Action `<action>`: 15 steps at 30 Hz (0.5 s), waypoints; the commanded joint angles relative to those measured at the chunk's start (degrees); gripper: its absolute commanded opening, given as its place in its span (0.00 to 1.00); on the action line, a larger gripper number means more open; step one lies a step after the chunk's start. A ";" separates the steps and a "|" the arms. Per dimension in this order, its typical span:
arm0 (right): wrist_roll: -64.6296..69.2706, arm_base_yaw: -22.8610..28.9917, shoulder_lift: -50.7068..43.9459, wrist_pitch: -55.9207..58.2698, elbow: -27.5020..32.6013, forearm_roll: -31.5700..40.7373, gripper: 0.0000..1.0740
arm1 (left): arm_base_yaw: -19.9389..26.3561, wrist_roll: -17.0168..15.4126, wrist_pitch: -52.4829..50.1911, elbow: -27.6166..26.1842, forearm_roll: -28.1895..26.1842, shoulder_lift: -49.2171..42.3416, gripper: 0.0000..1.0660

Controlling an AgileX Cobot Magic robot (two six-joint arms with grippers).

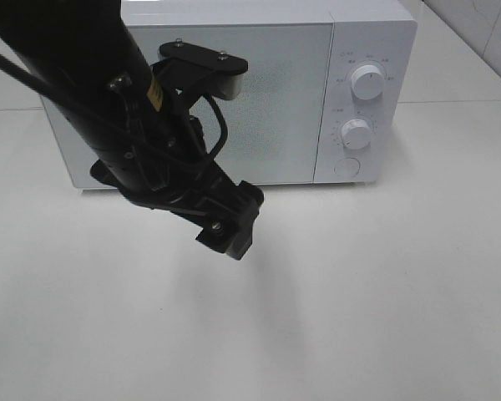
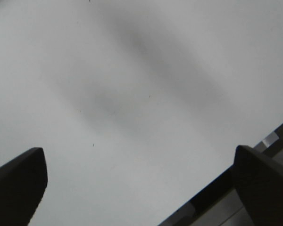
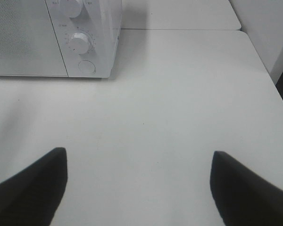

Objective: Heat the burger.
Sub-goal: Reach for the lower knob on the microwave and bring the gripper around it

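1. Burger: not visible in any view; microwave [image 1: 267,92] at 12 o'clock had its door shut and frosted; couldn't tell where it was.
2. Left gripper [image 2: 139,153]: jaws spread wide, nothing between, over bare table [image 1: 384,292]; left arm [image 1: 108,92] hid the door's 9 o'clock side.
3. Right gripper [image 3: 139,154]: jaws apart, empty; only the fingertips showed; outside the high view.

The microwave [image 1: 275,92] stands at the back of the bench [image 1: 384,292], its door left and its control panel right. On the panel, the upper knob [image 1: 367,81] sits above the lower knob [image 1: 356,134], with a button [image 1: 347,166] beneath. The left gripper [image 2: 141,184] hangs over the bench before the door.
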 commanded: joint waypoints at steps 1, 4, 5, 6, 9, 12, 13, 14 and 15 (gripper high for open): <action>0.46 -0.29 -1.95 -0.74 -0.06 0.06 0.70 | 0.40 -1.32 3.27 -0.34 -0.23 -0.34 0.94; 0.46 -0.29 -1.95 -0.74 -0.06 0.06 0.70 | 2.52 -1.26 6.30 -0.34 -1.15 -0.34 0.94; 0.46 -0.29 -1.95 -0.74 -0.06 0.06 0.70 | 3.61 -1.09 7.28 -0.34 -1.55 -0.34 0.94; 0.46 -0.29 -1.95 -0.74 -0.06 0.06 0.70 | 6.02 -0.57 8.94 -0.34 -1.95 -0.34 0.94; 0.46 -0.29 -1.95 -0.74 -0.06 0.06 0.70 | 7.16 -0.06 9.57 -0.34 -2.18 -0.34 0.94; 0.46 -0.29 -1.95 -0.74 -0.06 0.06 0.70 | 11.17 2.06 11.46 -0.34 -3.67 -0.34 0.94; 0.46 -0.29 -1.95 -0.74 -0.06 0.06 0.70 | 14.09 3.67 12.66 -0.34 -5.10 -0.34 0.94; 0.46 -0.29 -1.95 -0.74 -0.06 0.06 0.70 | 17.19 5.16 14.15 -0.34 -6.65 -0.34 0.94; 0.46 -0.29 -1.95 -0.74 -0.06 0.06 0.70 | 17.19 5.16 14.15 -0.34 -6.65 -0.34 0.94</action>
